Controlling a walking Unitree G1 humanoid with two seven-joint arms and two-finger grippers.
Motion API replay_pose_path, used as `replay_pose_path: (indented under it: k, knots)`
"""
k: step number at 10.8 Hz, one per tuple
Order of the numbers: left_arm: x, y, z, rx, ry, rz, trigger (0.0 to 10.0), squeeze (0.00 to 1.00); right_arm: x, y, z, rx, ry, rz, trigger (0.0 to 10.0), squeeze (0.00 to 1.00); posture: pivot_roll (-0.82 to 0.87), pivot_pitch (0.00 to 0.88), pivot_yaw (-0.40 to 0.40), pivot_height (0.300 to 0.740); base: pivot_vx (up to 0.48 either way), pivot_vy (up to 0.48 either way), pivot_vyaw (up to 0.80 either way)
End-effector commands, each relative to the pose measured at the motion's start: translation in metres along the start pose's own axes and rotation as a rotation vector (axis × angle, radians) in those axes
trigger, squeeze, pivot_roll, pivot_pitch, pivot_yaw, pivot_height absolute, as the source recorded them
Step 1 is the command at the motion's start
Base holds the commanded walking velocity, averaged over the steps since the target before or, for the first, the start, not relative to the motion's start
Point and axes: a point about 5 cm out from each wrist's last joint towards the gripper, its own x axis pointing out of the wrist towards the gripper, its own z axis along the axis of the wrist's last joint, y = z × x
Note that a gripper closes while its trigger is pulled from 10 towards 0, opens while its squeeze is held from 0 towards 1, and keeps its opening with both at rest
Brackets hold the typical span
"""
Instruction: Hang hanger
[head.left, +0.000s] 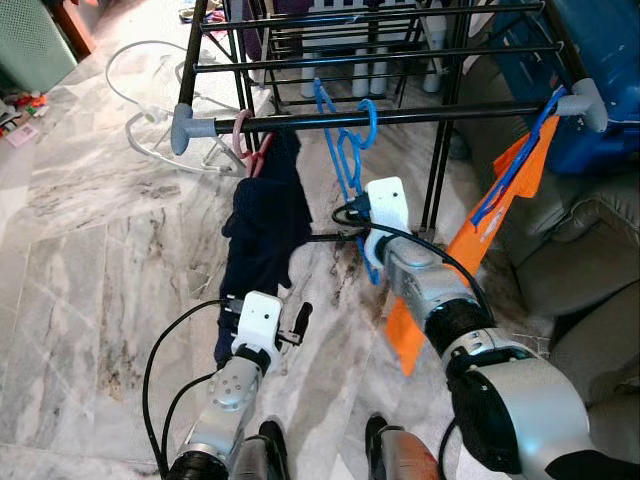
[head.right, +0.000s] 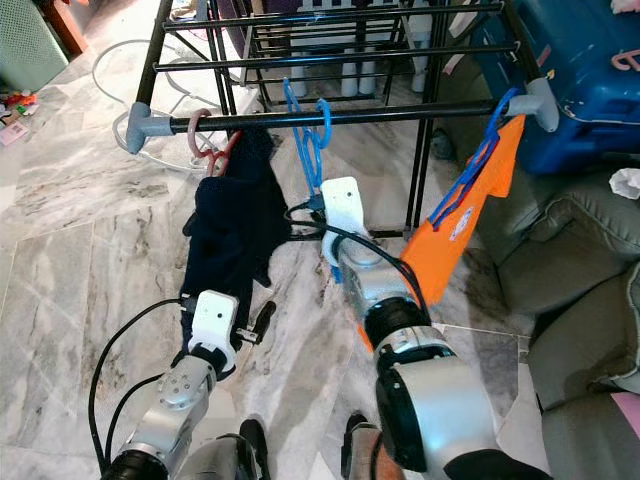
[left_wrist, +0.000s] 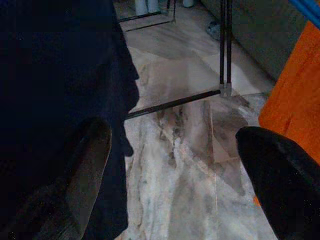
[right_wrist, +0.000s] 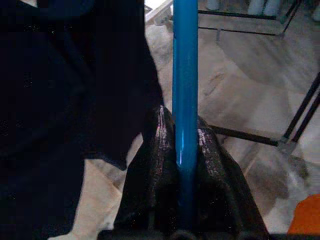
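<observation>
i look down on a marble floor (head.left: 80, 300) with a black drying rack (head.left: 400, 115) standing across the top of my view, its near rail running from ten o'clock to two o'clock. a grey sofa (head.left: 590, 270) sits at three o'clock and a blue suitcase (head.left: 600, 60) at one o'clock behind the rack. a dark navy garment (head.left: 265, 225) hangs from a pink hanger (head.left: 245, 140) on the near rail at eleven o'clock. an orange garment (head.left: 490, 235) hangs on a blue hanger from the rail's right end at two o'clock. the blue hanger (head.left: 345, 150), the one i am working with, has its hook over the near rail at twelve o'clock, between the two garments, and drops down from there. my right gripper (right_wrist: 185, 150) reaches up just under it; its fingers (right_wrist: 150, 160) are closed tight on the hanger's straight blue bar, which runs up between them. my left gripper (left_wrist: 175, 165) sits low at seven o'clock, beside the bottom of the navy garment, its fingers (left_wrist: 85, 160) spread wide apart with nothing between them but floor.
</observation>
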Motion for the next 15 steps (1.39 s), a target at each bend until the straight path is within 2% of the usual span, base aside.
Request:
replay_pose_path:
  k: [1,2,5,6,11,13,14,15]
  knots:
    - [-0.002,-0.001,-0.007,0.001,0.033,-0.006,10.0,0.0,-0.003,0.002,-0.026,0.014,0.099,-0.003,10.0,0.0,-0.17,0.235,0.057,0.74,0.0,0.0,0.0]
    - [-0.002,-0.001,-0.007,0.0,0.034,-0.009,10.0,0.0,-0.003,-0.004,-0.02,0.047,0.062,-0.031,10.0,1.0,-0.17,0.231,0.056,0.74,0.0,0.0,0.0]
    - [-0.001,0.0,-0.007,-0.014,0.039,-0.001,10.0,0.0,-0.004,-0.012,-0.003,0.042,-0.063,-0.052,10.0,1.0,-0.16,0.222,0.051,0.74,0.0,0.0,0.0]
    - [-0.001,0.0,-0.007,-0.016,0.04,0.001,10.0,0.0,-0.006,-0.015,-0.003,0.039,-0.095,-0.066,10.0,1.0,-0.16,0.222,0.05,0.74,0.0,0.0,0.0]
    - [-0.001,0.001,-0.009,-0.012,0.048,-0.005,10.0,0.0,-0.027,-0.02,-0.028,-0.012,-0.209,-0.092,10.0,1.0,-0.18,0.225,0.06,0.74,0.0,0.0,0.0]
    - [-0.001,0.003,-0.009,-0.009,0.049,-0.004,10.0,0.0,-0.037,-0.024,-0.032,0.002,-0.245,-0.095,10.0,1.0,-0.18,0.225,0.064,0.74,0.0,0.0,0.0]
    - [0.0,0.005,-0.005,0.001,0.03,0.005,10.0,0.0,-0.044,-0.023,-0.039,-0.023,-0.242,-0.071,10.0,1.0,-0.18,0.225,0.068,0.74,0.0,0.0,0.0]
    - [0.001,0.005,-0.002,0.013,0.018,0.003,10.0,0.0,-0.049,-0.025,-0.044,0.003,-0.243,-0.082,10.0,1.0,-0.18,0.224,0.069,0.74,0.0,0.0,0.0]
